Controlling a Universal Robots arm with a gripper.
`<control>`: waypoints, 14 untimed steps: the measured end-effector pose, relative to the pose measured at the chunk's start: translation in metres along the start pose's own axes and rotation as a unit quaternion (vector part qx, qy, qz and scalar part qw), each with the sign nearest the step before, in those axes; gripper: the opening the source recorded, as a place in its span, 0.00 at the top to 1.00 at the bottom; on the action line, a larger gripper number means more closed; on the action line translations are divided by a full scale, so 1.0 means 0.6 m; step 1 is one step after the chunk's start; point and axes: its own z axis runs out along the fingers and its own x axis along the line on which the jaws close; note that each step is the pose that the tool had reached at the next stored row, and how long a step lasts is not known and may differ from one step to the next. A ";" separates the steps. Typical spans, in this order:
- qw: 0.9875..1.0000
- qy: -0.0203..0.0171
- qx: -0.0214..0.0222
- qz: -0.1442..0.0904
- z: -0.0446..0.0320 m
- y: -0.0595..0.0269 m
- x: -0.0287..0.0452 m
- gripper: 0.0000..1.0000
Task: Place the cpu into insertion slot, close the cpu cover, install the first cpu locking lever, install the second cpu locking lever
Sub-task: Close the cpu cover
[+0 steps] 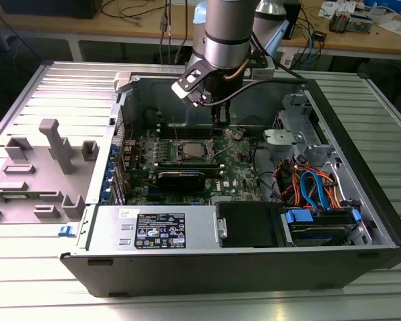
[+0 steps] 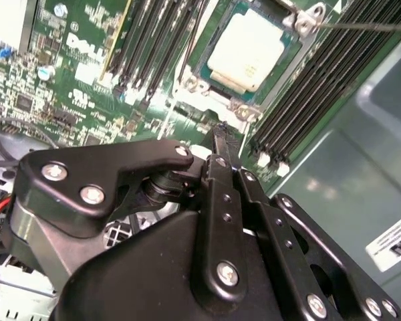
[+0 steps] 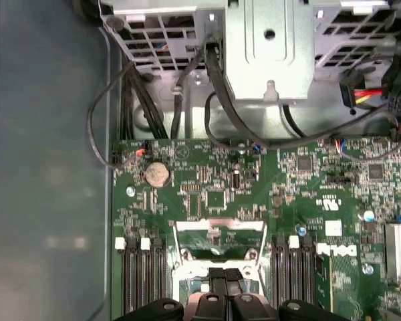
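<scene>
The arm drops into the open computer case (image 1: 381, 221), which lies on its side on the slatted metal table (image 1: 40, 287), near the middle. The gripper (image 1: 218, 122) hangs low over the green motherboard (image 1: 244, 170), close to the case's far wall, and in the exterior view its tip shows below the arm's own wrist.

In the second wrist view the gripper (image 2: 222, 137) is seen from behind. The jaws are drawn together and nothing shows between them. They touch nothing and sit just short of the insertion slot (image 2: 202, 67). The cpu (image 2: 248, 53) is already seated there, pale top up, square inside the rim, and cut off at one corner by the picture's edge. Silver tabs of the cpu cover (image 2: 306, 19) ring the chip, though it is impossible to tell whether the plate lies fully flat. A thin metal rod (image 2: 367, 27) runs from that tab across the memory slots (image 2: 321, 87) and out of the picture, so its far end goes unseen.

In the first wrist view the gripper (image 3: 225, 275) blocks the insertion slot (image 3: 217, 226). None of the chip's top shows. In the exterior view the slot (image 1: 190, 150) shows the cpu's pale grey square top.

A grey plastic fixture (image 1: 50, 167) stands by the table edge at the exterior view's left, well apart.
</scene>
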 end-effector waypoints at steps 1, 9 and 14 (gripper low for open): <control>1.000 0.000 0.000 0.000 0.000 0.005 0.000 0.89; 1.000 0.000 0.000 0.000 0.001 0.044 0.002 0.89; 1.000 0.000 0.000 0.000 0.002 0.067 0.003 0.89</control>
